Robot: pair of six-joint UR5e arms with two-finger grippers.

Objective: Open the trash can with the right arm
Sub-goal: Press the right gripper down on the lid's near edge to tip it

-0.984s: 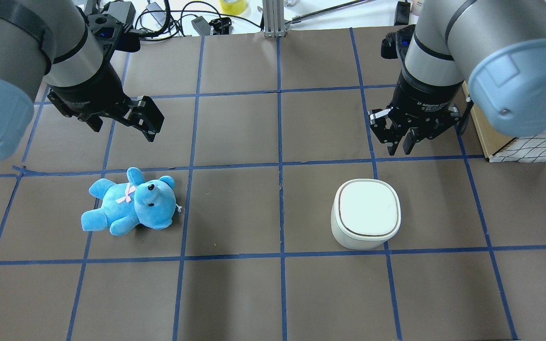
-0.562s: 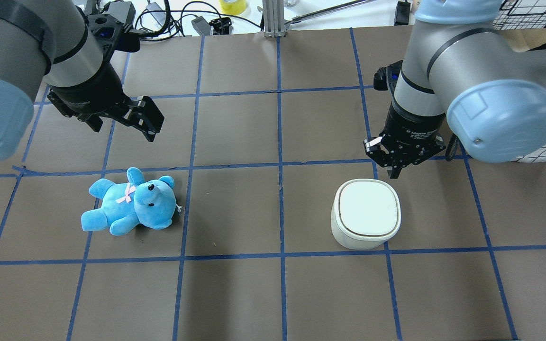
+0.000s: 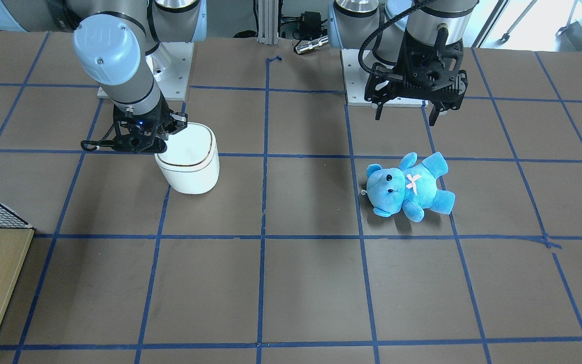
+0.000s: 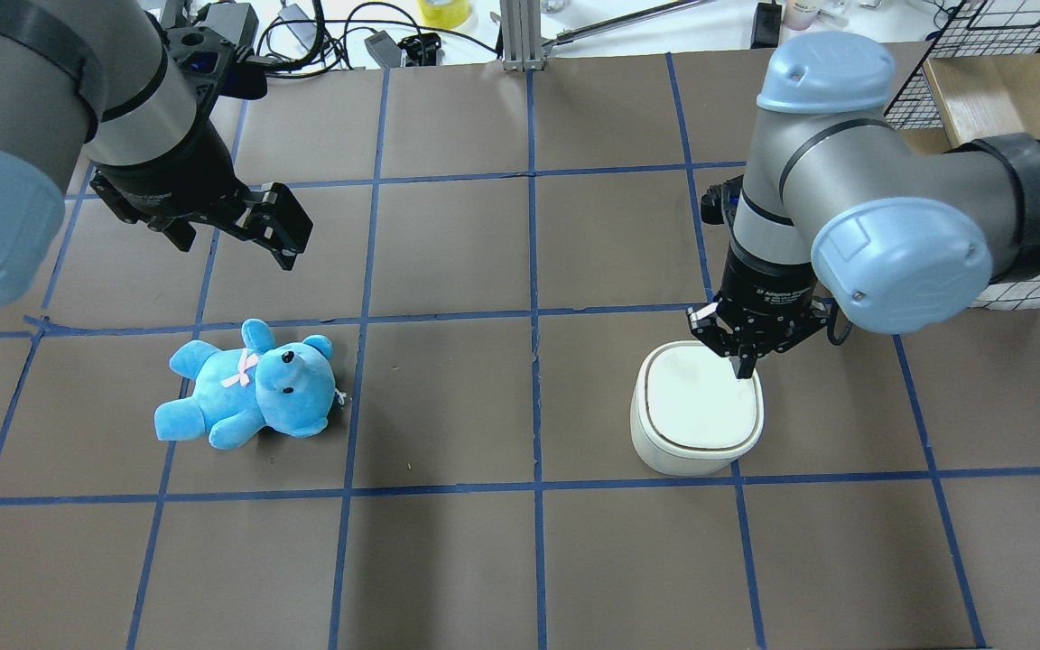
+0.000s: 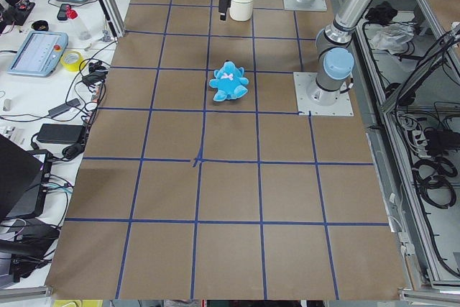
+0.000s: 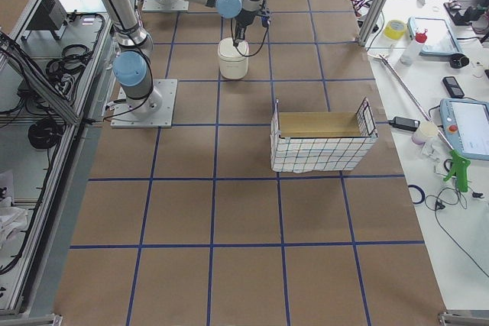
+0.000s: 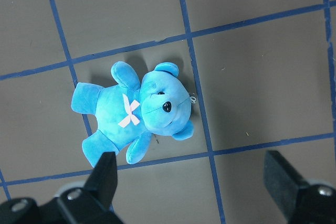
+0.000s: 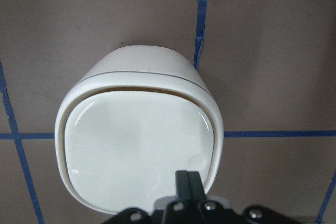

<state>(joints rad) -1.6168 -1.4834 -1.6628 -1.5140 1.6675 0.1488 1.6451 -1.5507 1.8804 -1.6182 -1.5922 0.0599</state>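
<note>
- Since a second ago the right arm [image 4: 809, 181] has swung in from behind the bin [image 4: 696, 442] and dropped, so the right hand [image 4: 744, 368] now hangs over the far right corner of the lid [image 4: 696, 406]. Nothing else has shifted.
- Left hand [image 3: 406, 115]: fingers spread wide, empty, held above the desk [image 4: 448, 271] behind the teddy.
- Teddy [image 4: 254, 397]: soft blue plush with a pink bow, lying on its back, well apart from the bin.
- Bin: it stands upright on the desk right of centre, beside a blue tape line. It is a rounded-square tub of smooth white plastic, and its glossy lid lies flat and shut inside a thin dark rim line.
- Right hand: its two black fingers [image 8: 187, 182] are pressed together into one narrow tip, holding nothing. The tip sits near a faint round mark at the lid's edge; contact cannot be told.
- The step in hand looks like a press on the lid. It would go best as a straight, gentle downward push well inside the rim, since the bin is light and smooth-bottomed and an off-centre shove could tip or slide it.
- After the push the hand should lift clear, so the lid has room to rise.
</note>
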